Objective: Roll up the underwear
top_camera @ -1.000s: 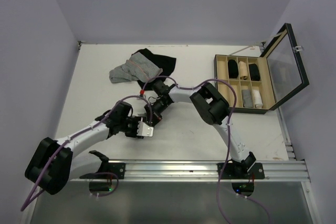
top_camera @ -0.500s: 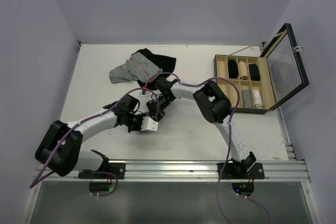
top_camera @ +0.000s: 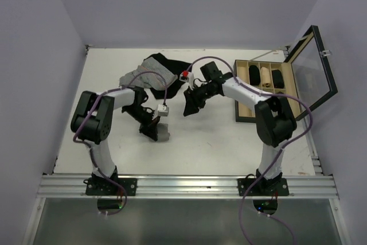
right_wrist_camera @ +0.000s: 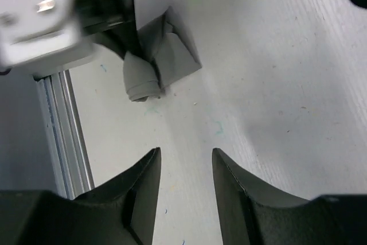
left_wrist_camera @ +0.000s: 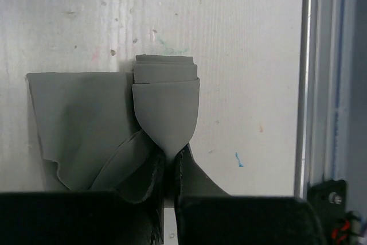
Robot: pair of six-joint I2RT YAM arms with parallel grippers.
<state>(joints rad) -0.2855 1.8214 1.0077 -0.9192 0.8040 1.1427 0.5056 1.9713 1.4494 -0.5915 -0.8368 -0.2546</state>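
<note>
Between the left jaws, closed tight, we see the underwear pinched by a fold, its rolled end lying on the bench just ahead of them. We judge the cloth light, limp and apt to unroll, so the grip belongs across the roll's full thickness. The left arm folds low, wrist dipped. The right jaws hang parted and empty above the bench, well apart from the roll.

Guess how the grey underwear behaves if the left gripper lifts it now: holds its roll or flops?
Probably flops: the underwear is soft cloth, puckering where the left gripper pinches it. The roll likely loosens, since only part is rolled and a flat flap lies beside it unheld. It looks light and unlikely to slip from shut jaws.
</note>
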